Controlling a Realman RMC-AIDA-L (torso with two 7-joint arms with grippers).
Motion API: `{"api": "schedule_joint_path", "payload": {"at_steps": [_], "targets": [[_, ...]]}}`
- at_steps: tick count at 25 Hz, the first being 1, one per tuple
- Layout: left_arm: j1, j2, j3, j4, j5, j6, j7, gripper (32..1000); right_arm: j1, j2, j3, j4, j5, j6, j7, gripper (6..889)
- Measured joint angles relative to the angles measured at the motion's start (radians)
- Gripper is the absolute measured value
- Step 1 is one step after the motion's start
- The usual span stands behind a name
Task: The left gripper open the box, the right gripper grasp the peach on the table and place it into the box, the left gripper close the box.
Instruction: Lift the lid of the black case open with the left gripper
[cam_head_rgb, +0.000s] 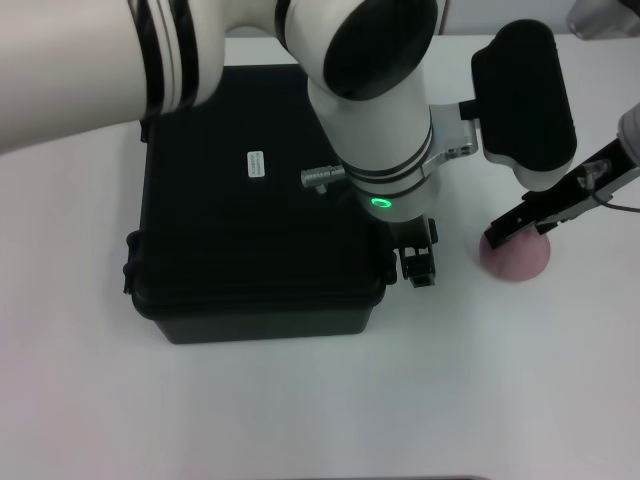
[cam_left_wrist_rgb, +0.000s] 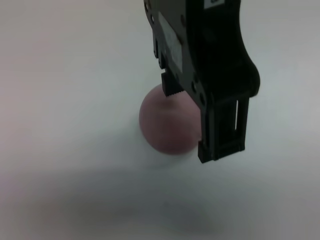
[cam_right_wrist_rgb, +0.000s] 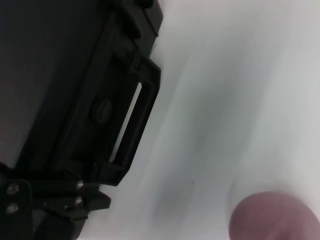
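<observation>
The black box (cam_head_rgb: 250, 230) lies shut on the white table (cam_head_rgb: 300, 400), its ribbed lid and white label (cam_head_rgb: 256, 163) facing up. My left gripper (cam_head_rgb: 418, 268), below the green light, hangs at the box's right side, close to the lid's edge. The right wrist view shows it (cam_right_wrist_rgb: 125, 135) against the box wall (cam_right_wrist_rgb: 50, 75). The pink peach (cam_head_rgb: 520, 262) rests on the table to the right of the box. My right gripper (cam_head_rgb: 518, 232) is open just over it, a finger on either side of its top. The left wrist view shows this gripper (cam_left_wrist_rgb: 196, 122) over the peach (cam_left_wrist_rgb: 167, 130). The peach (cam_right_wrist_rgb: 272, 217) also shows in the right wrist view.
The left arm's bulky white forearm (cam_head_rgb: 370, 110) crosses above the box. Its black wrist housing (cam_head_rgb: 525, 100) hangs just behind the peach and right gripper. A grey object (cam_head_rgb: 605, 15) sits at the far right corner. Bare tabletop lies in front of the box and peach.
</observation>
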Motion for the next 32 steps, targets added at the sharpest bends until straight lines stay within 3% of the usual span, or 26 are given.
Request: {"api": "schedule_joint_path", "payload": {"at_steps": [8, 22, 32], "targets": [[-0.004, -0.0001, -0.003, -0.019, -0.001, 0.024, -0.002, 594, 0.001, 0.001, 0.003, 0.0, 0.0, 0.002, -0.002, 791], [0.007, 0.0022, 0.0, -0.018, -0.002, 0.05, 0.007, 390, 0.0, 0.003, 0.003, 0.0, 0.003, 0.002, -0.008, 791], [0.007, 0.0044, 0.002, -0.013, -0.001, 0.035, 0.013, 383, -0.005, 0.002, 0.005, 0.0, 0.003, 0.001, -0.008, 791]]}}
